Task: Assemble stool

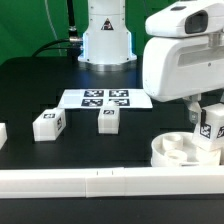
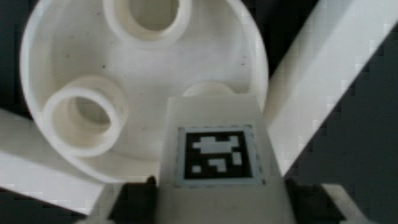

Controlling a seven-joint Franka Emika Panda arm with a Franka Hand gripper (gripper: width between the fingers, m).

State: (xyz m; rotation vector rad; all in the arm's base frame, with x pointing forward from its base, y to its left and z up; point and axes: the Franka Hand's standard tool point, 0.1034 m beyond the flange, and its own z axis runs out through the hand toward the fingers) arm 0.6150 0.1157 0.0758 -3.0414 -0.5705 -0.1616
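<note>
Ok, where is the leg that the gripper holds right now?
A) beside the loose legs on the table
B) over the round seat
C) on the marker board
B: the leg, clamped in the gripper, hangs right over the seat, whose sockets show just beyond it.

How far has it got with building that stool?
Early days. Done: nothing looks fitted; the sockets visible in the round seat are empty. In hand: the gripper is shut on one leg, held over the seat. Left: seating it, then the second leg and third leg, lying loose on the table by the marker board.
</note>
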